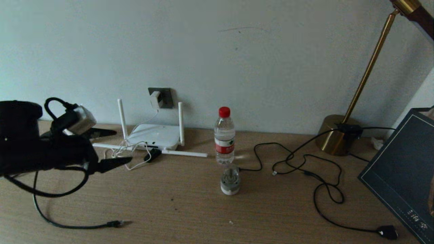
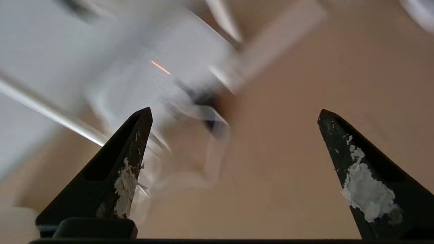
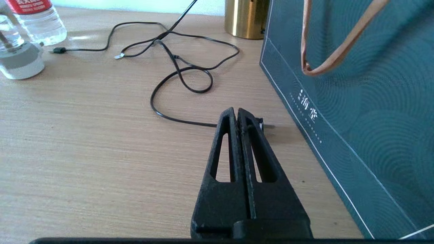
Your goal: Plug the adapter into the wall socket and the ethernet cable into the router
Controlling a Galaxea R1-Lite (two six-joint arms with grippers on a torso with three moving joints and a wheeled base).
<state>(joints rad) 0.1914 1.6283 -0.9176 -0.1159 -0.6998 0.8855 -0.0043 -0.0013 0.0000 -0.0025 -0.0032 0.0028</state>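
The white adapter [image 1: 155, 99] sits in the dark grey wall socket [image 1: 165, 97], and its thin white cord drops to a tangle beside the router [image 1: 154, 135]. The router lies flat against the wall with white antennas up and sideways. The black ethernet cable [image 1: 67, 225] curves over the table's front left and ends in a clear-tipped plug [image 1: 117, 223]. My left gripper [image 1: 122, 146] hovers open just left of the router with nothing between its fingers. The left wrist view is smeared; the left gripper [image 2: 234, 112] is wide open there. My right gripper [image 3: 236, 110] is shut and empty, low over the table.
A water bottle [image 1: 224, 135] and a small grey cylinder [image 1: 230, 181] stand mid-table. A brass lamp [image 1: 339, 135] is at the back right; its black cord [image 1: 325, 189] loops to a black plug [image 1: 388, 232]. A dark green bag [image 1: 403, 176] blocks the right edge. A small black clip [image 1: 152, 154] lies by the router.
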